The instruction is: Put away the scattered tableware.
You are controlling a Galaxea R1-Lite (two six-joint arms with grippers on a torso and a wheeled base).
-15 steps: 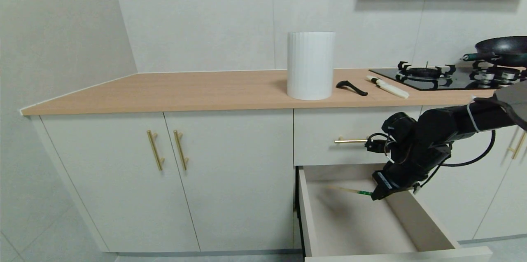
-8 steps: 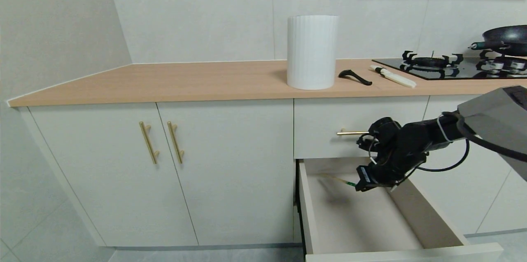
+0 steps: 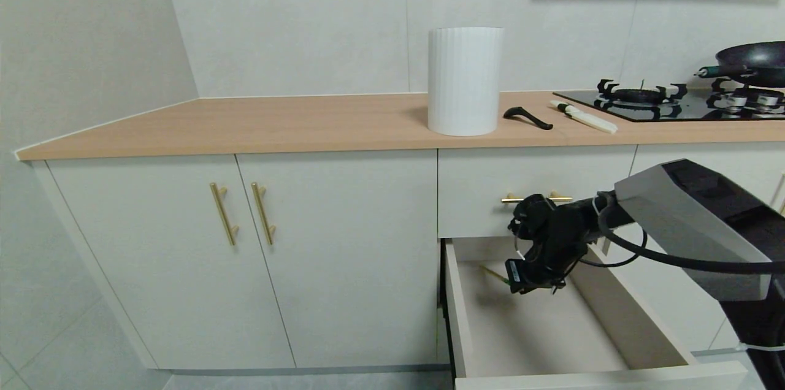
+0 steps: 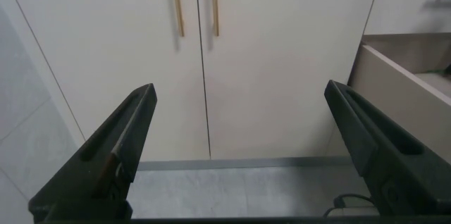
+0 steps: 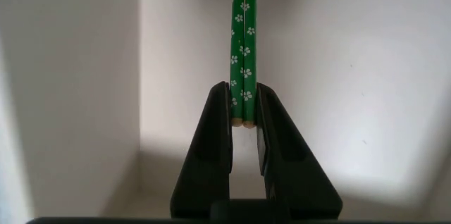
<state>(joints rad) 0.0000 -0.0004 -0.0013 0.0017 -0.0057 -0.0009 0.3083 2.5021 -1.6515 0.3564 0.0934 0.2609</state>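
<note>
1. We find the right gripper (image 5: 244,108) clenched on a pair of chopsticks (image 5: 244,34); it pinches them at their green, flower-printed ends; the two sticks lie side by side and run straight out ahead of the jaws.
2. In the head view the right gripper (image 3: 518,271) sits lower right of centre, inside the open drawer (image 3: 457,316), above its floor and toward the back; the chopsticks (image 3: 492,273) slant toward frame left; we cannot tell whether their tips touch the floor of the drawer.
3. The left gripper (image 4: 239,97) is released, fingers wide apart and nothing between them; it faces the cabinet doors (image 4: 275,62), low near the ground.
4. Further out, the countertop (image 3: 276,126) crosses mid-frame; a black utensil (image 3: 526,117) and a pale knife (image 3: 584,116) lie just right of the white ribbed canister (image 3: 463,80), apart from each other; hob (image 3: 674,105) and pan (image 3: 751,62) are at far right.
5. We judge the step in hand to be laying the chopsticks in the drawer; with two pieces left on the countertop, the task looks less than half done.
6. The next move calls for lowering until the sticks lie near flat, then opening the jaws; the withdrawal must clear the gold handle (image 3: 536,198) just above the wrist; dropped from a height, the sticks may roll or bounce.
</note>
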